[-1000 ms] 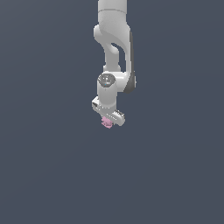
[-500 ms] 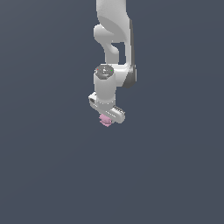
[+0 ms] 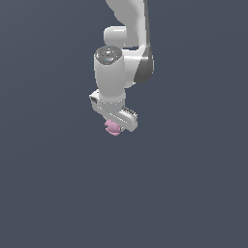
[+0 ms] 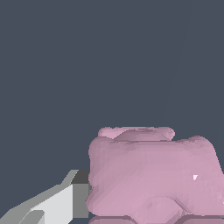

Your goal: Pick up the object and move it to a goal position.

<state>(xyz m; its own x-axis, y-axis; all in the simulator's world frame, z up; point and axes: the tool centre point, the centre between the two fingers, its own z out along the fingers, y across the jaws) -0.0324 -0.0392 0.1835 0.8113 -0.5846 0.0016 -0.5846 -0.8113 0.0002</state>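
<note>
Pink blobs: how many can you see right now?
1. The pink blob sits at the tip of the pincer, pressed against one finger in the wrist view. No other shows in either view.

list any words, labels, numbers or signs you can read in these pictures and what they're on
None: no readable text, number or sign in either view.
The white gripper and arm carry no lettering that can be made out.
The pale-pink object held at the gripper is plain and matte in the wrist view, with no marking.
The background is plain dark grey.
</note>
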